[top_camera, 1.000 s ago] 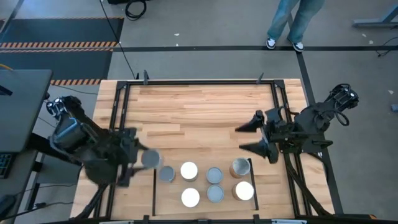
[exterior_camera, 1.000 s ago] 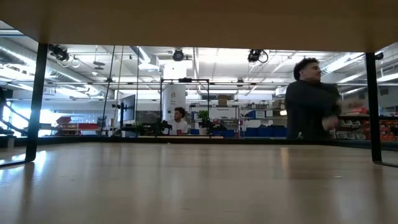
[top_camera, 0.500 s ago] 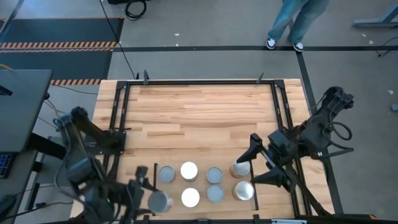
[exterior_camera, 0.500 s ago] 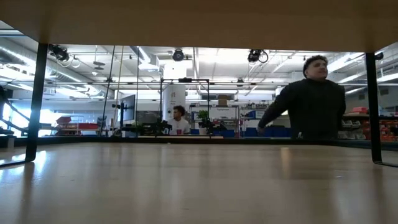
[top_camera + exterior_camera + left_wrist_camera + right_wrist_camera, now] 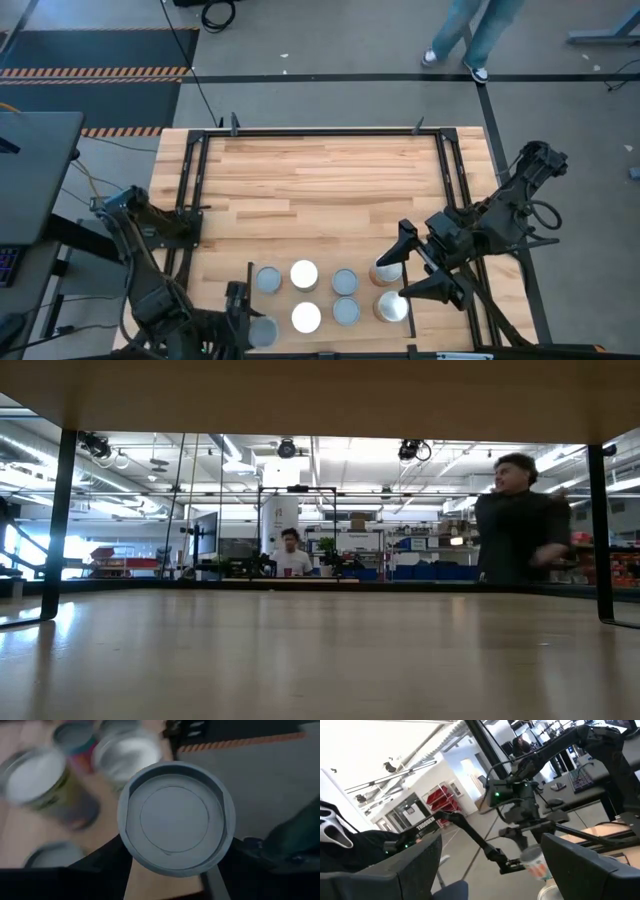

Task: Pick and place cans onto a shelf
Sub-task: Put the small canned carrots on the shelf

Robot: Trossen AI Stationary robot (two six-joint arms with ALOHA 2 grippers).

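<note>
Seven cans stand on the shelf [image 5: 325,298], a light-wood panel between thin black rails at the table's near edge. They include grey-topped cans [image 5: 268,280] [image 5: 345,312], white-topped cans [image 5: 303,275] [image 5: 306,317], and two at the right end [image 5: 387,270] [image 5: 392,306]. My left gripper [image 5: 246,325] is shut on an eighth, grey-topped can [image 5: 175,820] at the shelf's near left corner [image 5: 260,331]. My right gripper [image 5: 410,263] is open and empty over the shelf's right end, just right of the two right-hand cans. My left gripper pinches the can's side wall [image 5: 124,837] between its two fingers, one on each side just below the rim. The fingers [image 5: 102,865] slant in from above and from the table's left. The can is upright, top up. Whether its bottom rests on the shelf, I cannot tell.
A black frame [image 5: 320,131] runs along the table's far, left and right sides. Bare wood [image 5: 320,190] fills the table's far half. In the low view a person [image 5: 520,520] stands beyond the table. The right wrist view shows my left arm with its can [image 5: 535,861].
My left gripper has carried the grey-topped can from beside the shelf's far left corner toward the table's near edge, to the shelf's near left corner. My right gripper has moved toward the near edge, to the two right-hand cans, and then kept still.
</note>
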